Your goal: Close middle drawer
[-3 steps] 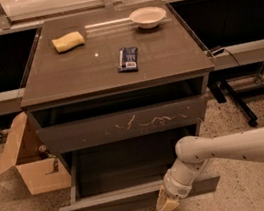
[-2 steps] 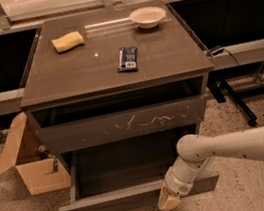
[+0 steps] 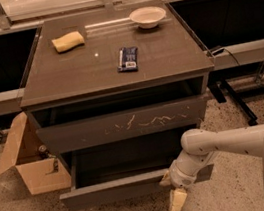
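The middle drawer [image 3: 111,191] is the lower of the two drawers that show. It has a plain dark grey-brown front and stands pulled well out of the cabinet [image 3: 67,83], its inside bare. My gripper [image 3: 173,191] is at the right part of that drawer's front, against its outer face, with my white arm [image 3: 220,143] reaching in from the right. Above it, the drawer with white scratches [image 3: 125,125] stands slightly out.
On the cabinet top lie a yellow sponge [image 3: 68,41], a white bowl [image 3: 147,17] and a dark blue packet [image 3: 128,58]. An open cardboard box [image 3: 30,163] stands on the floor at the left. Black table legs [image 3: 235,102] stand at the right.
My gripper has moved slightly towards the cabinet, and the middle drawer's front has slid in a little with it.
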### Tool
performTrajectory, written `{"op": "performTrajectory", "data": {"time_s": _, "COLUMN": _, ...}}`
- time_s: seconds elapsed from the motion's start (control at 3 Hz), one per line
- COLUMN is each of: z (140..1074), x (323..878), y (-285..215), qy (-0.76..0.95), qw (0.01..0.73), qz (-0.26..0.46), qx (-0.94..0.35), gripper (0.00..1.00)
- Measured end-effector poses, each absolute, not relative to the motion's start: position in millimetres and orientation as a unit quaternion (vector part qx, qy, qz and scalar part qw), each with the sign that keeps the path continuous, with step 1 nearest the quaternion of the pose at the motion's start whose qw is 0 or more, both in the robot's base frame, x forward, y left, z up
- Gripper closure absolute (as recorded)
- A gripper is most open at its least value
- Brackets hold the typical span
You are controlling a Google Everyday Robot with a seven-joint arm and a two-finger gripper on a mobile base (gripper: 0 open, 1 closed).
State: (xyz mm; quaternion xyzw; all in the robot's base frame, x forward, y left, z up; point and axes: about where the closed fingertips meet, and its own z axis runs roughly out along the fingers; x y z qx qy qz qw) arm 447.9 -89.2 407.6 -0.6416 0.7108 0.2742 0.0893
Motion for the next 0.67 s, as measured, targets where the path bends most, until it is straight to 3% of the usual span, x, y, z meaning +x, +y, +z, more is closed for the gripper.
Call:
{"op": "performTrajectory", "data": {"time_s": 0.33, "z": 408.4, "x": 460.2, "y": -98.3, "qy": 0.711, "qw": 0.093, "qz": 0.269, "qx": -0.643, "gripper": 0.0}}
{"op": "performTrajectory", "data": {"time_s": 0.67, "z": 408.7, "x": 472.2, "y": -105.9, "qy": 0.708, "qw": 0.096, "qz": 0.263, "qx": -0.649, "gripper": 0.15}}
